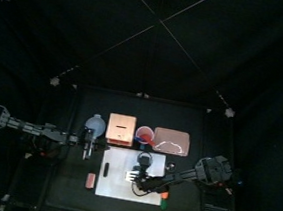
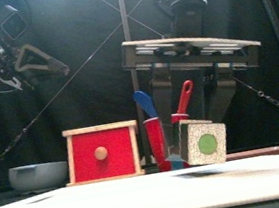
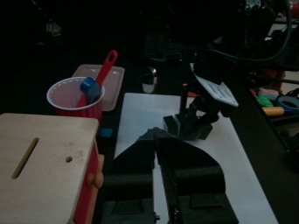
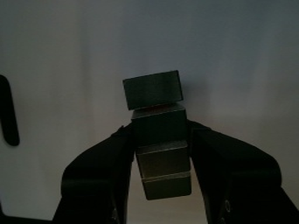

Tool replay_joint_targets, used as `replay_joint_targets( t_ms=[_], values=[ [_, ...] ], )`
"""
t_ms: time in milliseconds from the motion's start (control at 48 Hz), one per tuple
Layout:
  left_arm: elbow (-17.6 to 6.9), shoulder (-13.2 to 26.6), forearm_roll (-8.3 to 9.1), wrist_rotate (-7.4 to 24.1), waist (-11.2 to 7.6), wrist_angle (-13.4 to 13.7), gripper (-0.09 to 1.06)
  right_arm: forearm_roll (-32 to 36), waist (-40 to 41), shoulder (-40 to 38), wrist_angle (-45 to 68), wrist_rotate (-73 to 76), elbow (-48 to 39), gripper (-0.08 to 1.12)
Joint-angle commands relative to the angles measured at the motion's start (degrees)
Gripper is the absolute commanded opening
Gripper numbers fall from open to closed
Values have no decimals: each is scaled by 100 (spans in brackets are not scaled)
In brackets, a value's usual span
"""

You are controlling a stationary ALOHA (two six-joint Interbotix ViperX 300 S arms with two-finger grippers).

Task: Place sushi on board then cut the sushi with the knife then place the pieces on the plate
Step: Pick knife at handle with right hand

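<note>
The right gripper (image 4: 159,140) is pinching the toy sushi roll (image 4: 153,91) between its two jaws, which are closing on the sides of the dark green blocks. It is holding the roll low over the white cutting board (image 1: 115,189), near the board's middle. From the front view I cannot tell whether the roll is touching the board. The roll's pale end with a green centre is facing the near edge of the surface.

The left gripper (image 3: 160,140) is hovering just left of the board, its jaws pressed together with nothing between them.

Along the far side of the board, a row of things is standing on the surface. From left to right these are the blue-grey bowl (image 1: 95,124), the wooden box (image 1: 121,128) with its red drawer front facing near, the red cup (image 1: 144,133) and the pink tray (image 1: 179,146). The blue knife (image 2: 146,120) and the red knife (image 2: 184,103) are standing upright in the cup.
</note>
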State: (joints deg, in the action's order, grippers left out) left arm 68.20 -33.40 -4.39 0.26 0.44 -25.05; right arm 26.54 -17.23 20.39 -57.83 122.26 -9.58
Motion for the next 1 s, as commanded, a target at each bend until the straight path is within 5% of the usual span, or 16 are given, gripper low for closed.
replay_joint_targets(
  t_ms=[21,542,1000],
  values=[
    [-53,-9,0,9,18,-18,39,97,70,-149,-18,53,158,66],
    [70,-167,9,9,26,-9,39,70,35,-62,-18,-9,176,87],
    [70,-185,-9,0,26,18,39,369,18,-519,-229,-132,123,88]
  ],
)
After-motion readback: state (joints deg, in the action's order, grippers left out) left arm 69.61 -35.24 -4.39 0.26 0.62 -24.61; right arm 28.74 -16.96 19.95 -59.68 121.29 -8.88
